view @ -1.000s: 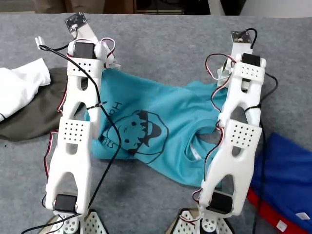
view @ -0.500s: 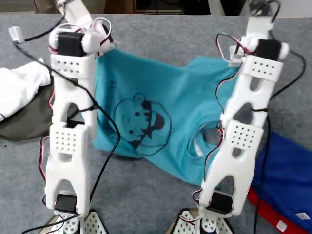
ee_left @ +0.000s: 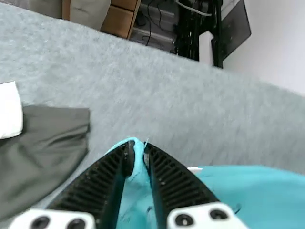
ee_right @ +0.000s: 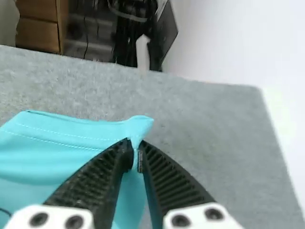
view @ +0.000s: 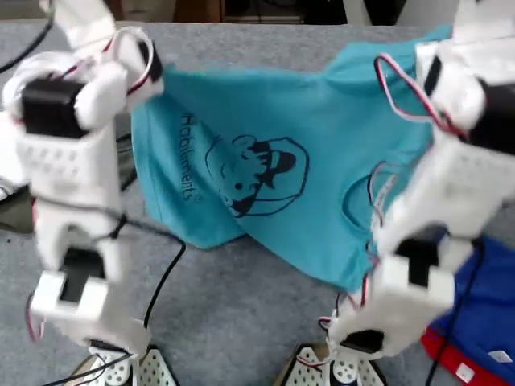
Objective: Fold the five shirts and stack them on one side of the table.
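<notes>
Holding the teal shirt aloft by two corners

From my station I see the left gripper (ee_left: 137, 155) closed tight on a bunched corner of the teal shirt (view: 265, 185). The right gripper (ee_right: 135, 153) is pinched just as tight on another corner, along a stitched hem. The shirt hangs stretched between the two grippers above the grey table (view: 241, 322), its lower part sagging toward the surface. Its front faces my overhead camera and carries a dark cartoon face (view: 257, 169) with a line of lettering (view: 189, 157) beside it. A dark grey garment (ee_left: 43, 152) and a white garment (ee_left: 9, 117) lie on the left gripper's side. On the right gripper's side, a blue garment (view: 483, 314) lies over a red garment (view: 438, 354) bearing a small white tag (view: 465, 371).
</notes>
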Robot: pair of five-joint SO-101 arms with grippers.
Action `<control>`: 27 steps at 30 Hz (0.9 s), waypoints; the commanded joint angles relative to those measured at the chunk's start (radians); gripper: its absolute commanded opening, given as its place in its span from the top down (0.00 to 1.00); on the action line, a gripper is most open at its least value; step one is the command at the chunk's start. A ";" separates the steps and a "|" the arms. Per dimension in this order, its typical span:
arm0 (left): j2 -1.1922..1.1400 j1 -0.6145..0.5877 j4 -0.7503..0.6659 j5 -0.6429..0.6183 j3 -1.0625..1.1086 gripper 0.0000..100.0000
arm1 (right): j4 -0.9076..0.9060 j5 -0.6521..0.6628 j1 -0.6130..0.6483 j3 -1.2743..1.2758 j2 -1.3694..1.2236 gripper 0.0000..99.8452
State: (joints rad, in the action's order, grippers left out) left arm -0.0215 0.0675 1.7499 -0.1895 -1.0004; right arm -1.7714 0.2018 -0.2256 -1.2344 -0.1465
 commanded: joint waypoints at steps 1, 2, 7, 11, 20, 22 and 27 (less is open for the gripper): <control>0.303 0.000 0.009 0.048 0.272 0.98 | -0.015 0.014 -0.001 0.166 0.306 1.00; 0.371 0.000 0.009 0.060 0.333 0.98 | -0.014 0.014 -0.001 0.208 0.374 1.00; 0.653 -0.084 -0.017 0.103 0.523 0.98 | 0.021 0.015 -0.001 0.317 0.657 0.99; 0.803 -0.170 -0.124 0.100 0.575 0.98 | 0.155 0.015 -0.001 0.366 0.786 0.99; 0.952 -0.195 -0.176 0.103 0.666 0.98 | 0.591 0.040 -0.001 0.493 0.803 0.99; 0.977 -0.195 -0.176 0.104 0.694 0.98 | 0.654 0.092 0.039 0.512 0.805 0.99; 1.049 -0.196 -0.176 0.104 0.749 0.98 | 0.609 0.239 0.213 0.509 0.814 1.00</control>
State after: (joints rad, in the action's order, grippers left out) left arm 0.9989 -0.1166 1.5980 -0.0974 -0.2685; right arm -1.1607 0.3782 -0.1013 -0.7296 0.6621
